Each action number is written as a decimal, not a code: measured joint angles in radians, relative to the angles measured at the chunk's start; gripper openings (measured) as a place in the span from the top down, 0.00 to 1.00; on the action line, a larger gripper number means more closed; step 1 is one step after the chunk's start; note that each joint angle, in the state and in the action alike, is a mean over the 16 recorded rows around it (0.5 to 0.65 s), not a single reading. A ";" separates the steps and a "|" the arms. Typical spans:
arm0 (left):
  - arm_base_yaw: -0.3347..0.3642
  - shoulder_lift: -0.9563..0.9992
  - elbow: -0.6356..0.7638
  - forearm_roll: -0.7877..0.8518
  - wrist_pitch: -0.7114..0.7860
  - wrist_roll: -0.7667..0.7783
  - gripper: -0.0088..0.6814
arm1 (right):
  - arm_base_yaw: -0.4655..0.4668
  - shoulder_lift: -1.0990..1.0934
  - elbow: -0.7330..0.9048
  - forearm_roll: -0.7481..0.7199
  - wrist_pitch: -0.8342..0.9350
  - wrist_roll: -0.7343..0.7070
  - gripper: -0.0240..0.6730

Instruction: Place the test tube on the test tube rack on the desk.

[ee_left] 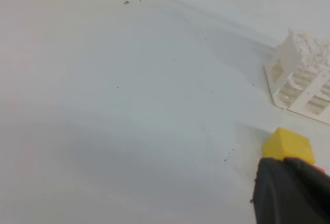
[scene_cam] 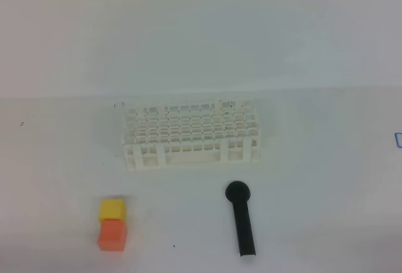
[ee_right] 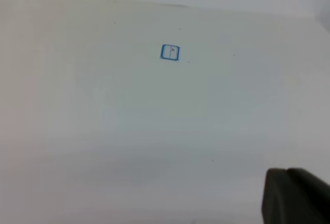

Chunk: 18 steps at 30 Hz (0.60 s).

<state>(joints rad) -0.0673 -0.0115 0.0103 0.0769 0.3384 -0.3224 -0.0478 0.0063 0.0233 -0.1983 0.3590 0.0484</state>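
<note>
Tool state on either arm can't be told; only dark corners show. Tube unseen near rack (scene_cam: 190, 134), so a grab could take the black stick (scene_cam: 242, 219) instead.

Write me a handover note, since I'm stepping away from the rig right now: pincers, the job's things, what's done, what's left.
Left pincer: only a dark edge shows in its wrist view; open or shut can't be told.
Right pincer: likewise only a dark corner.
Neither arm appears in the exterior high view.
Test tube rack stands upright mid-desk; no tube visible in it.
Test tube: not discernible in any view.
Also there: black round-headed stick, yellow cube touching orange cube.
Done: nothing evident. Left: find the tube, grasp it, seat it in the rack.
</note>
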 joint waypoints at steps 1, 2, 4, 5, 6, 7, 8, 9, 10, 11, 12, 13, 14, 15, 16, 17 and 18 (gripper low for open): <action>0.000 0.000 0.000 0.000 0.000 0.000 0.98 | 0.000 0.000 0.000 0.000 0.000 0.000 0.97; 0.000 0.000 0.000 0.000 0.000 0.000 0.98 | 0.000 0.000 0.000 0.000 0.000 0.000 0.97; 0.000 0.000 0.000 0.000 0.000 0.000 0.98 | 0.000 0.000 0.000 0.000 0.000 0.000 0.97; 0.000 0.000 0.000 0.000 0.000 0.000 0.98 | 0.000 0.000 0.000 0.000 0.000 0.000 0.97; 0.000 0.000 0.000 0.000 0.000 0.000 0.98 | 0.000 0.000 0.000 0.000 0.000 0.000 0.97; 0.000 0.000 0.000 0.000 0.000 0.000 0.98 | 0.000 0.000 0.000 0.000 0.000 0.000 0.97; 0.000 0.000 0.000 0.000 0.000 0.000 0.98 | 0.000 0.000 0.000 0.000 0.000 0.000 0.97; 0.000 0.000 0.000 0.000 0.000 0.000 0.98 | 0.000 0.000 0.000 0.000 0.000 0.000 0.97; 0.000 0.000 0.000 0.000 0.000 0.000 0.98 | 0.000 0.000 0.000 0.000 0.000 0.000 0.97; 0.000 0.000 0.000 0.000 0.000 0.000 0.98 | 0.000 0.000 0.000 0.000 0.000 0.000 0.97; 0.000 0.000 0.000 0.000 0.000 0.000 0.98 | 0.000 0.000 0.000 0.000 0.000 0.000 0.97; 0.000 0.001 -0.002 0.000 0.001 0.000 0.98 | 0.000 0.000 0.000 0.000 0.000 0.000 0.97; 0.000 0.003 -0.004 0.000 0.002 0.000 0.98 | 0.000 0.000 0.000 0.000 0.000 0.000 0.97; 0.000 0.004 -0.006 -0.001 0.003 0.000 0.98 | 0.000 0.000 0.000 0.000 0.000 0.000 0.97; 0.000 0.006 -0.008 -0.001 0.004 0.001 0.98 | 0.000 0.000 0.000 0.000 0.000 0.000 0.97; 0.000 0.006 -0.008 -0.001 0.004 0.001 0.98 | 0.000 0.000 0.000 0.000 0.000 0.000 0.97; 0.000 0.006 -0.008 -0.001 0.004 0.001 0.98 | 0.000 0.000 0.000 0.000 0.000 0.000 0.97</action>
<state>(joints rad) -0.0674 -0.0059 0.0024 0.0760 0.3421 -0.3219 -0.0478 0.0063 0.0233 -0.1983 0.3590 0.0484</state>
